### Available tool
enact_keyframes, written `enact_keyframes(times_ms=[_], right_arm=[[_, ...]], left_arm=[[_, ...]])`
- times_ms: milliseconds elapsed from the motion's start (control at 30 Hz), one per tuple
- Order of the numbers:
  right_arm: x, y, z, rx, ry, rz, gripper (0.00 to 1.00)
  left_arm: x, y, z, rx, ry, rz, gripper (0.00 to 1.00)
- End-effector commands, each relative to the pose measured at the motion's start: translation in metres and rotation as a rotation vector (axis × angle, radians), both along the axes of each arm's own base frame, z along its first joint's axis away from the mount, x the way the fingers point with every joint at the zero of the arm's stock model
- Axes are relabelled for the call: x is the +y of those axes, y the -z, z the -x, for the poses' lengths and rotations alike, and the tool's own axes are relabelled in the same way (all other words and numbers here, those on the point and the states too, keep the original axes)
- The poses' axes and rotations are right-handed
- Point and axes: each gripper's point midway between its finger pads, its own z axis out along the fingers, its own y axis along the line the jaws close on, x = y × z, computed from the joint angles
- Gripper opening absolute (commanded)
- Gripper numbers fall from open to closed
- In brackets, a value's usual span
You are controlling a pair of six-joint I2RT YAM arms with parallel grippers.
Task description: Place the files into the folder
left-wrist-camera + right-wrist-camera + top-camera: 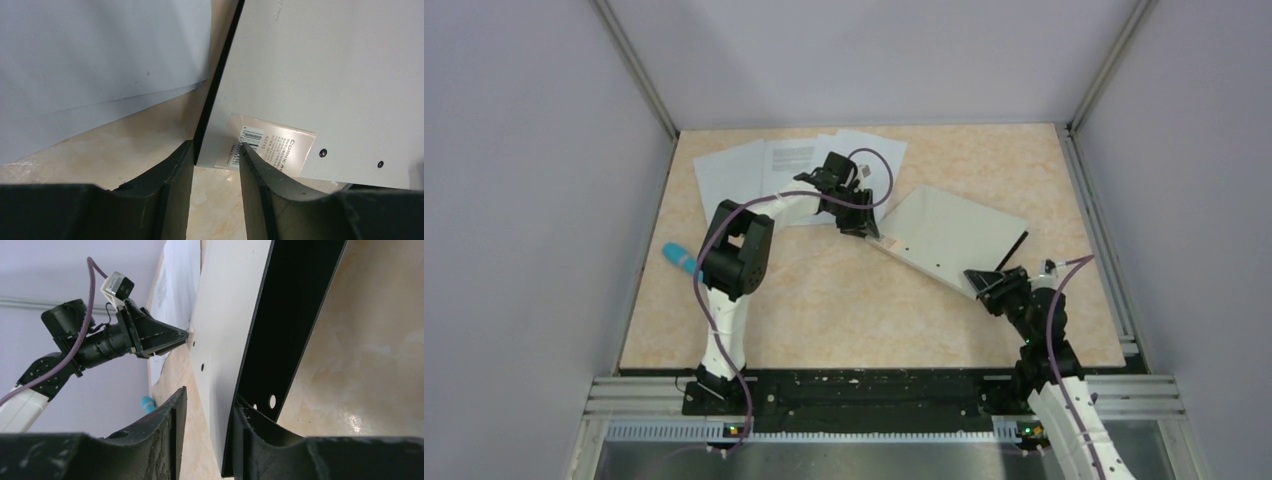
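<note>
We see the folder [949,235] mid-right on the table [854,310], its cover partly lifted. Our left hand [216,147] straddles its left corner, and we cannot tell if it grips. Our right hand [207,395], half open, straddles the near edge unclamped. The files [759,170] lie far-left, just beyond the left hand, and a teal object [679,260] sits at the table's left edge.

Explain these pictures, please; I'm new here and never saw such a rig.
A robot's left arm and right arm stand at the near edge of a beige marbled table. One picture looks down from above; the other two come from wrist cameras, each showing its own black fingers. On the table lie thin white paper sheets, a flat silvery-grey folder with black inside, and a small turquoise stick. The left gripper and right gripper each straddle a folder edge; whether they pinch it is unclear.
</note>
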Motion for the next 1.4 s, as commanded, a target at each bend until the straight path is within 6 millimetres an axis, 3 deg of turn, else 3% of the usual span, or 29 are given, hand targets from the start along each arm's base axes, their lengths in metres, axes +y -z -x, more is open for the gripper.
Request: enact_keyframes(times_ms=[0,100,200,333,500,667,833,1067,1367], right_arm=[[0.013,-0.042,-0.006,-0.141,-0.088,0.024,0.31],[0.015,-0.055,-0.01,-0.168,-0.115,0.084,0.2],[0.016,-0.075,-0.014,-0.212,-0.154,0.177,0.0],[0.019,-0.137,-0.013,-0.372,-0.206,0.291,0.0],[0.028,-0.215,-0.003,-0.588,-0.281,0.4,0.0],[0.046,-0.269,0.006,-0.713,-0.421,0.451,0.0],[0.062,-0.325,0.024,-0.861,-0.537,0.436,0.0],[0.073,-0.349,0.024,-0.894,-0.626,0.404,0.0],[0.07,-0.335,-0.001,-0.82,-0.593,0.441,0.0]], left_arm=[[-0.025,-0.038,0.012,0.002,0.066,0.128,0.41],[-0.025,-0.047,0.012,-0.008,0.071,0.145,0.4],[-0.02,-0.067,0.006,-0.035,0.068,0.18,0.42],[-0.002,-0.114,-0.009,-0.09,0.035,0.264,0.55],[0.019,-0.195,-0.024,-0.216,0.017,0.443,0.66],[0.037,-0.269,-0.022,-0.378,0.042,0.61,0.71],[0.056,-0.31,-0.014,-0.539,0.088,0.673,0.73],[0.056,-0.351,0.034,-0.577,0.258,0.895,0.71],[0.064,-0.363,0.065,-0.541,0.281,1.029,0.27]])
